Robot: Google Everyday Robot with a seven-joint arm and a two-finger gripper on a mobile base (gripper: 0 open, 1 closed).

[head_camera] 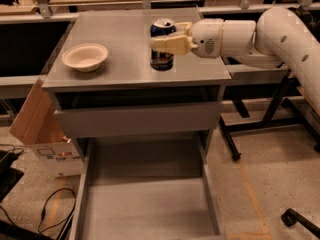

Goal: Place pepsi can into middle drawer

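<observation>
The pepsi can (162, 54), dark blue with a silver top, is upright over the right half of the grey cabinet top (125, 34). Its base is clear of the top. My gripper (163, 36) reaches in from the right and is shut on the can, with one beige finger (172, 44) across its front and the other behind it. The middle drawer (145, 206) is pulled far out below, wide and grey, with a bare flat floor and thin side walls. It lies well below and in front of the can.
A beige bowl (85, 57) sits on the left of the cabinet top. A drawer with a plain grey front panel (137, 120) is just under the top. A cardboard box (37, 129) and cables (50, 214) are on the floor at the left. Black stand legs (260, 124) are at the right.
</observation>
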